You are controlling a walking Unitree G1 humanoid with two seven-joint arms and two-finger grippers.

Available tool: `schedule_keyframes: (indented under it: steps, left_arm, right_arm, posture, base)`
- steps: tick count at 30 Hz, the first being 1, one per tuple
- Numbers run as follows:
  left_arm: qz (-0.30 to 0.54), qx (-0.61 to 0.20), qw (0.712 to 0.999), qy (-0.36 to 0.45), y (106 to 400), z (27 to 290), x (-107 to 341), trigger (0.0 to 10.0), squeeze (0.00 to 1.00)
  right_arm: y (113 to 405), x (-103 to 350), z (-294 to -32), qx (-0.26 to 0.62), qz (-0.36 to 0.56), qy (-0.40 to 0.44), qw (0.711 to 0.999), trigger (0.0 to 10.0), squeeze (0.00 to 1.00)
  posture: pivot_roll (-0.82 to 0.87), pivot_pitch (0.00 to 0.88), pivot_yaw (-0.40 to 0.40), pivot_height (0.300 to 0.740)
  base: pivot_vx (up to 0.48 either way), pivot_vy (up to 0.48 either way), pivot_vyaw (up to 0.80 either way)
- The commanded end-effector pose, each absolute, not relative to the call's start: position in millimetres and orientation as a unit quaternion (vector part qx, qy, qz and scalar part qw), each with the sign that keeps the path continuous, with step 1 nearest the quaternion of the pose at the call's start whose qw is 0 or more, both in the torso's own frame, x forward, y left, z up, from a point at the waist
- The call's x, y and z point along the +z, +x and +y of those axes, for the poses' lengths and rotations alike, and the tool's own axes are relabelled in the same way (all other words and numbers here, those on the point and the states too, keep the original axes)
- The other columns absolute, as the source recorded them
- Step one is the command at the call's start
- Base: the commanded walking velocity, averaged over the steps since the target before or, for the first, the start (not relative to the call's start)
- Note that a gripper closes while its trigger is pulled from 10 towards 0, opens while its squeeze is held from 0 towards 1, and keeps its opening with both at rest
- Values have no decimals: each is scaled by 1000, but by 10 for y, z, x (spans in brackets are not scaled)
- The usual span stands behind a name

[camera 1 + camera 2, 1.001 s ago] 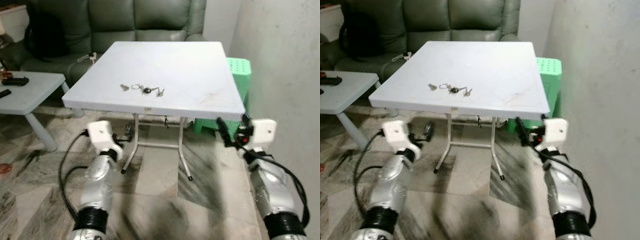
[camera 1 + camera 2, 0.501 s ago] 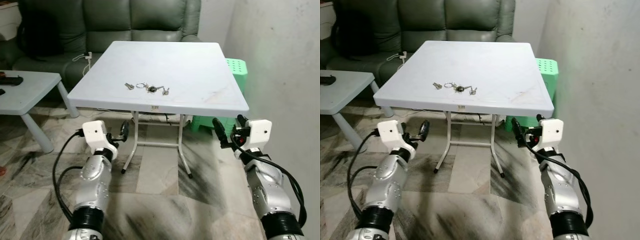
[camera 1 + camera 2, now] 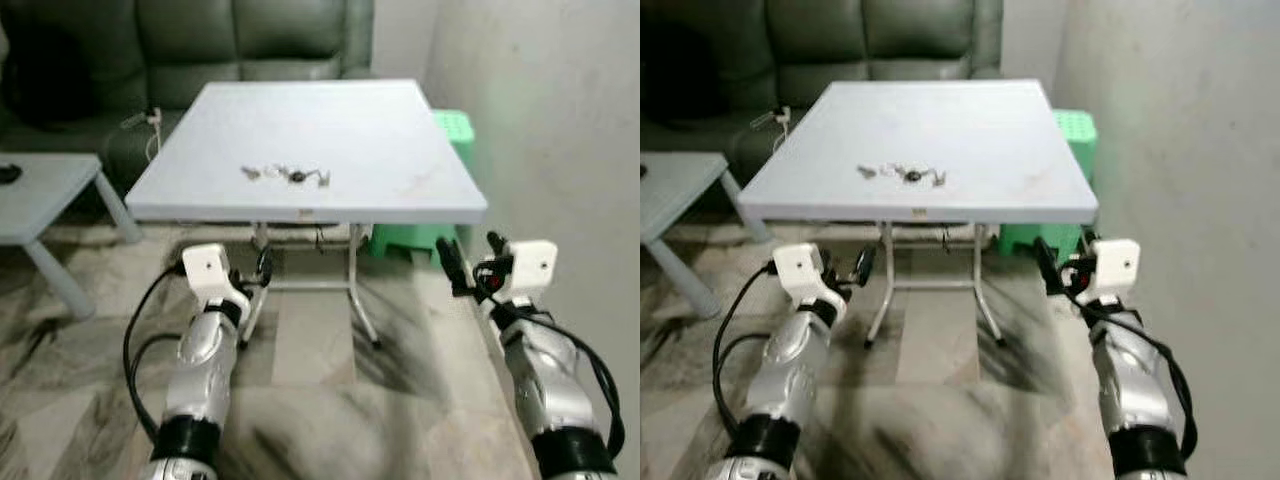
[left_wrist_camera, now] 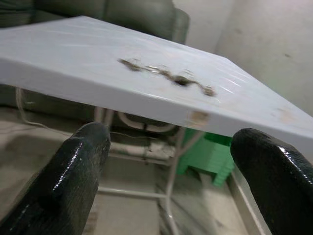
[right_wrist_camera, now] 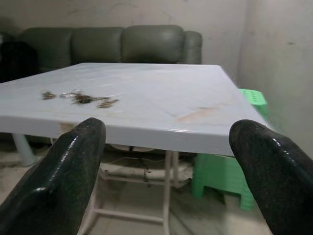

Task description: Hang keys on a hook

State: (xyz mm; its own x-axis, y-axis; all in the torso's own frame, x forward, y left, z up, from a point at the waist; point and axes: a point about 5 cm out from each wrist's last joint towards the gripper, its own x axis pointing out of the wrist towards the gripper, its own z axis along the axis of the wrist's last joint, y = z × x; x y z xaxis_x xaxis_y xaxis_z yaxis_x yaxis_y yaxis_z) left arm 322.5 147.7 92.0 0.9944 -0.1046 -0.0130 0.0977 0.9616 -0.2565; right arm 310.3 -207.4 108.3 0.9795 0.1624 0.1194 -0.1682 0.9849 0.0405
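A small bunch of keys on rings lies flat on the white folding table, near its front edge and left of middle. Both grippers are held low in front of the table, a little above the height of its top. My left gripper is open with nothing between its fingers; in the left wrist view its black fingers frame the table edge, with the keys above. My right gripper is also open and empty, in front of the table's front right corner. From the right wrist the keys lie far off to one side.
A green plastic stool stands behind the table's right side, close to the pale wall. A dark green sofa runs along the back. A low white table stands at the left. The floor is grey marble.
The whole picture has shifted slightly and blurred, so the camera moved. The keys lie as before on the table. Both grippers stay open and low in front of it.
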Motion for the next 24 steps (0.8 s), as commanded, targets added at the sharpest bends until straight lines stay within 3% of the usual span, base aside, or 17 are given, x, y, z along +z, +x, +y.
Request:
schedule_keyframes:
  steps: [1, 24]
  left_arm:
    - [8, -35, 992, -123, 3224, 1586, 939, 10000, 0]
    - [10, -27, 992, -122, 3213, 1592, 923, 10000, 0]
  right_arm:
    - [3133, 1135, -1970, 104, -65, 28, 992, 10000, 0]
    - [3111, 1131, -1976, 107, -62, 28, 992, 10000, 0]
  posture:
    - [-24, 0, -22, 740]
    - [-26, 0, -23, 740]
  base:
    - [0, 428, 0]
    - [0, 419, 0]
